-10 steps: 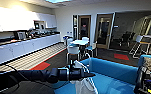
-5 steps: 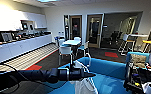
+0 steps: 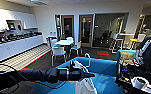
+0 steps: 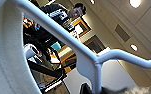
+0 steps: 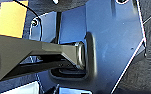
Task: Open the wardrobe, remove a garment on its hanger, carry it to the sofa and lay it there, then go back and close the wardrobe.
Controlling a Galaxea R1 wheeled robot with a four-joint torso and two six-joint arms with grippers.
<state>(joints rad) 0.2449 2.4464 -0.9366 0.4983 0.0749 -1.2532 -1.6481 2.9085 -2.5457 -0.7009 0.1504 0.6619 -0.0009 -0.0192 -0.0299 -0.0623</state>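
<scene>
My left arm reaches in from the left, and the left gripper (image 3: 90, 75) is shut on the white hanger (image 3: 87, 58), whose curved hook rises above it. The white garment (image 3: 84, 86) hangs below the gripper, over the seat of the bright blue sofa (image 3: 103, 68). Close up in the left wrist view, the hanger's neck and arm (image 4: 91, 62) cross the picture, with the garment's white fabric (image 4: 6, 62) beside them. The right wrist view looks onto the robot's own dark plate and bar, and I cannot read the right gripper's state there.
A white table with white chairs (image 3: 63, 43) stands on the dark floor beyond the sofa. A long white kitchen counter (image 3: 16, 46) runs along the left wall. A person in dark clothes with a rig (image 3: 148, 55) is at the sofa's right arm. Farther back, a red mat (image 3: 103, 53) lies near glass doors.
The camera has swung right, so the table and chairs have slid left in the picture. The sofa looks about the same size. The left arm still holds the hanger with the garment out in front.
</scene>
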